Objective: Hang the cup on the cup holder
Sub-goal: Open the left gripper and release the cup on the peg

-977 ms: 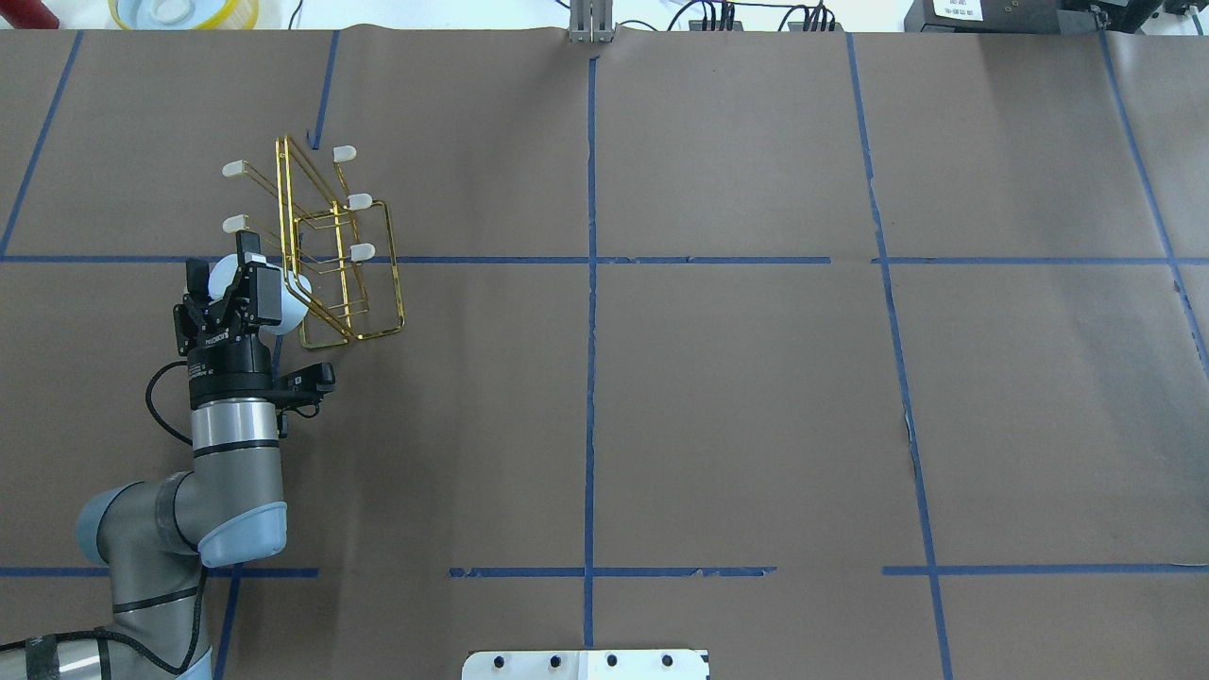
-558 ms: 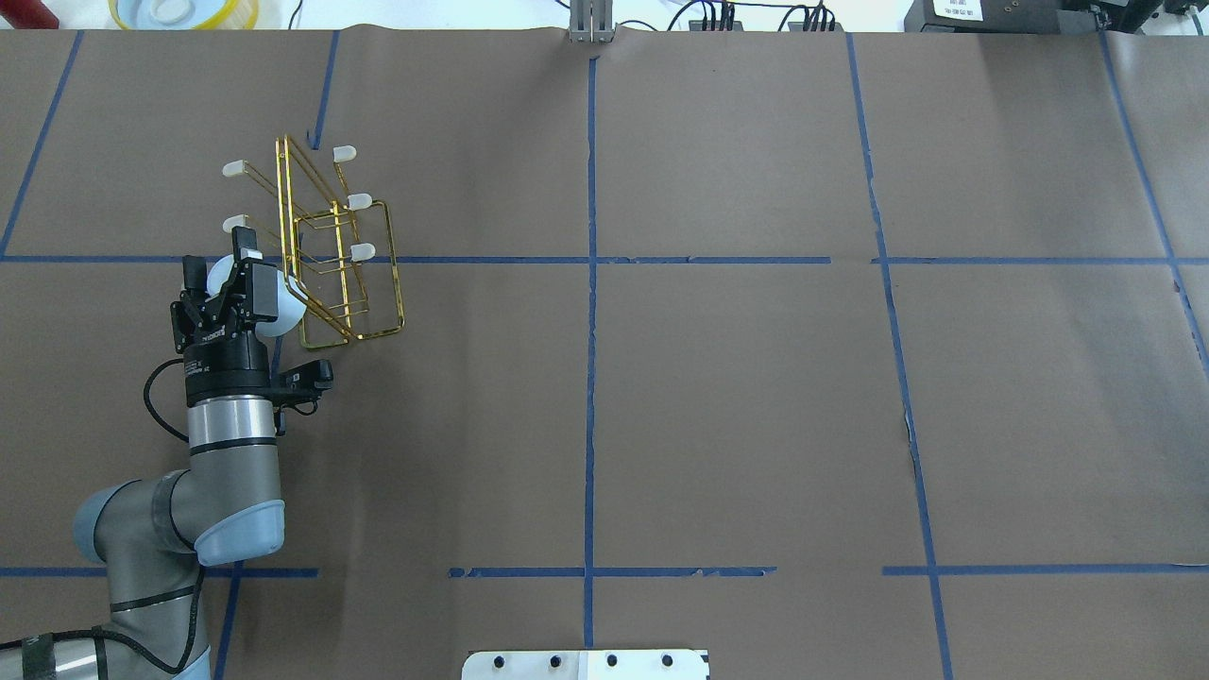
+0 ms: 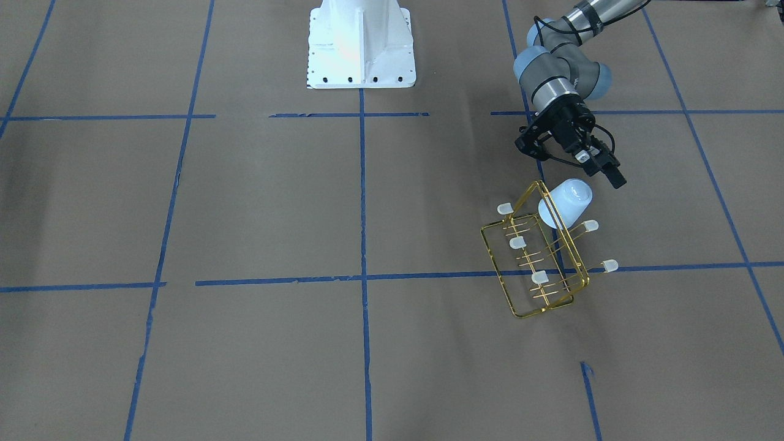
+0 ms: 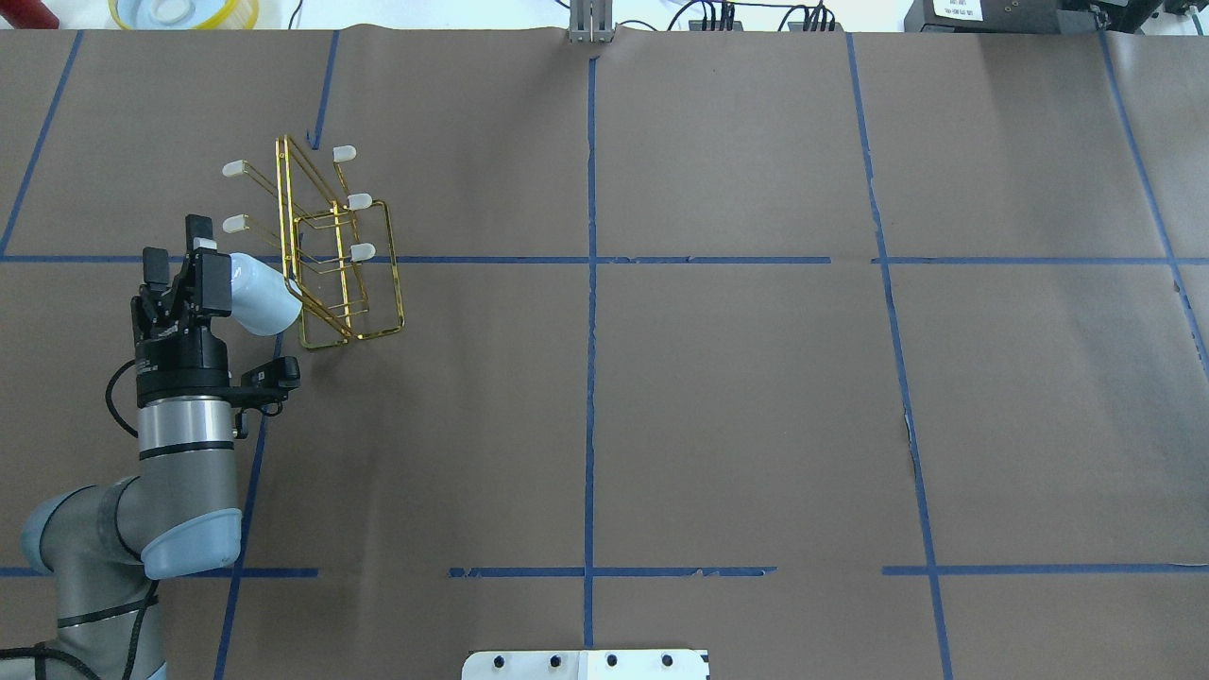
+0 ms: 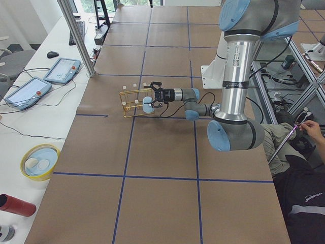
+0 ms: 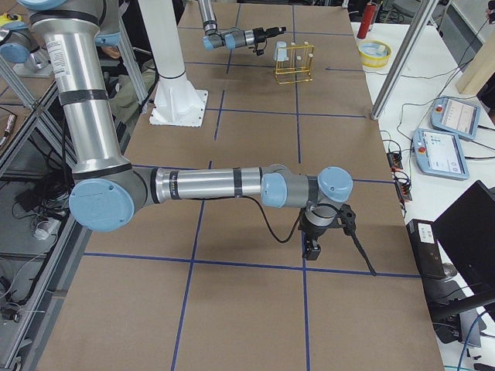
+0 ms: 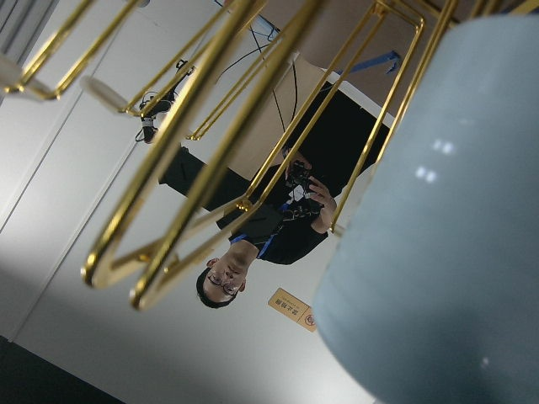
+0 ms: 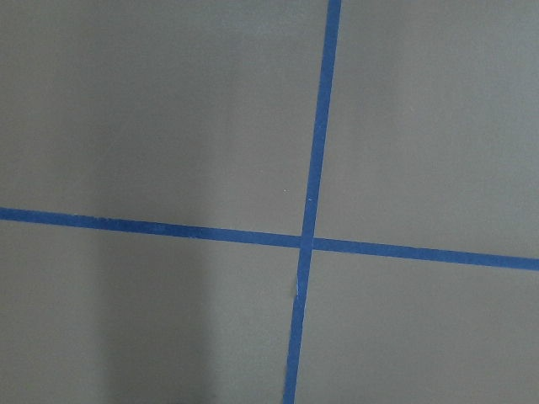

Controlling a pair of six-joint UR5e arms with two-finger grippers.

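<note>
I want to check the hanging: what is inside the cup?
The cup lies tilted against the rack, its mouth toward the gold frame. Five capped prongs show. The sixth shows nowhere, so it is probably inside, but the cup's wall covers it.

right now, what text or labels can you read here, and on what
None reads clearly.
White label on the black box: too small.
Small gold wall sign: blurred.
White print on the operator's black shirt: blurred.
Marking on the left arm's silver tube: too small.

table (image 4: 756, 425): brown paper, blue tape grid | on it: cup holder (image 4: 335, 250)
</note>
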